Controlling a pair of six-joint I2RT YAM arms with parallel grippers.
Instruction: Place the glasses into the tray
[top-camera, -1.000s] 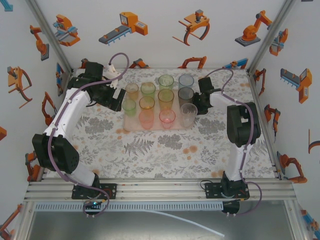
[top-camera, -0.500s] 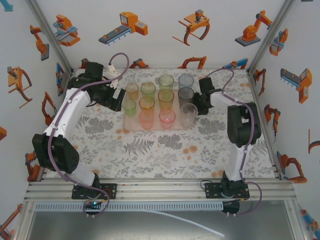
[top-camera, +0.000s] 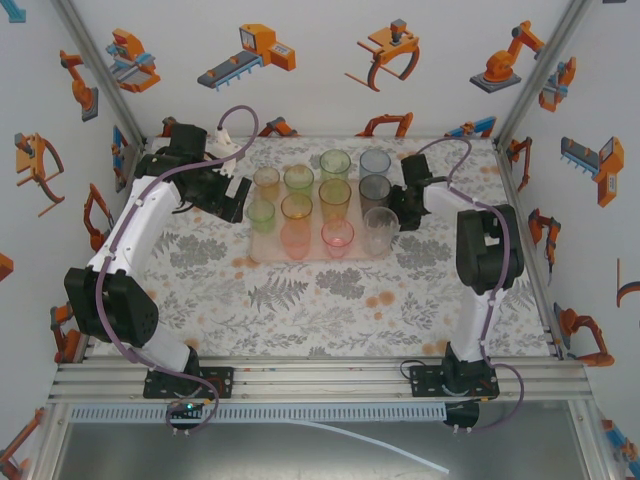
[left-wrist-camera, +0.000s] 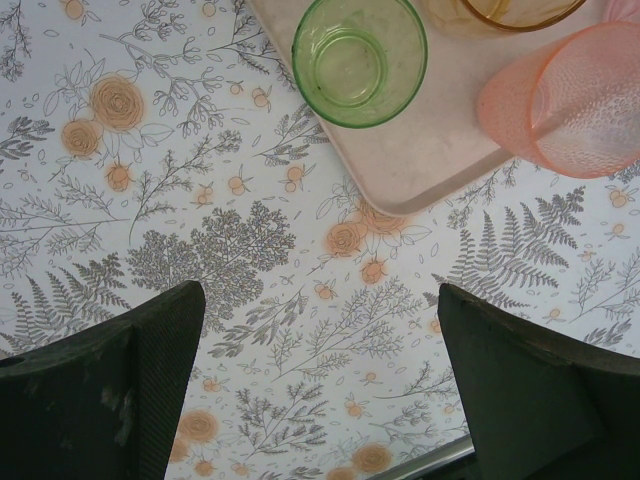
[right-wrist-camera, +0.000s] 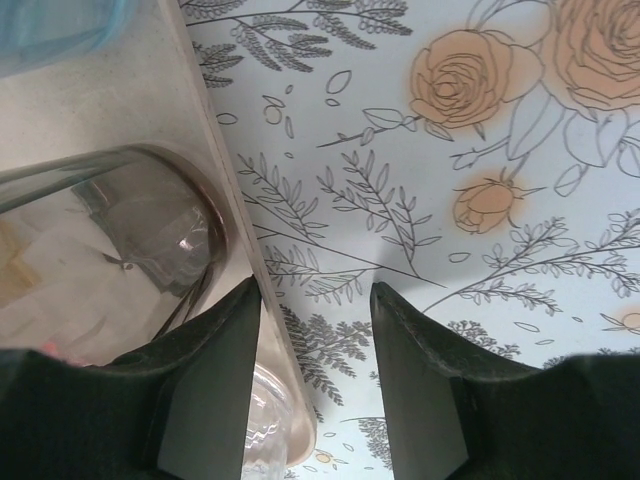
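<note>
Floral desk (top-camera: 300, 300), walls covered in robot-arm stickers; pink tray (left-wrist-camera: 450, 140) sits toward the far side, roughly centred; glasses (top-camera: 334, 195) all upright on it in three rows, eleven by my count; clear glass (top-camera: 379, 228) at the near right corner. Left tool (left-wrist-camera: 320, 290) hangs over bare desk just left of the tray's near left corner; fingers wide apart, nothing between them; green glass (left-wrist-camera: 358, 58) and pink glass (left-wrist-camera: 575, 100) stand ahead of it on the tray. Right tool (right-wrist-camera: 315, 290) straddles the tray's right rim; fingers apart, gripping nothing; one finger over the tray close beside the grey glass (right-wrist-camera: 110, 230), the other over desk; contact with that glass: cannot tell.
</note>
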